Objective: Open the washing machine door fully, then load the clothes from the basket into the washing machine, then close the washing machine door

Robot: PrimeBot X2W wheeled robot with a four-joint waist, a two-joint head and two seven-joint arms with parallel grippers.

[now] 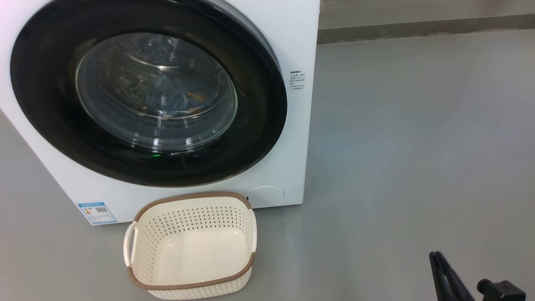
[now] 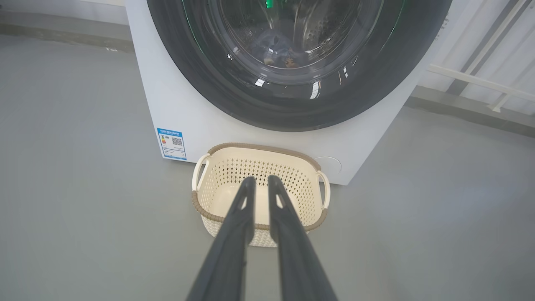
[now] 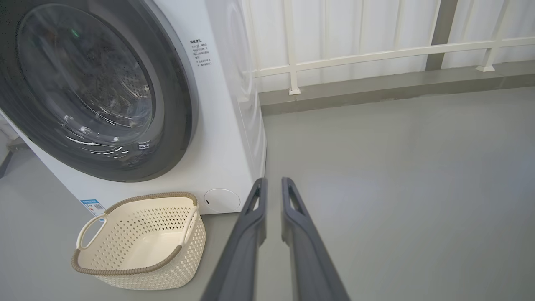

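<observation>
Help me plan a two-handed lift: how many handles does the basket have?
2. One handle is on the basket's left end, the other on its right end, as the left wrist view shows them. None seems hidden.

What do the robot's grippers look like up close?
Each gripper is a pair of long, slim, matt dark-grey fingers. On the left gripper and the right gripper alike, every finger narrows to a rounded tip and has a narrow slot cut through just below it. In the head view a black block with a round knob sits beside the right one.
</observation>
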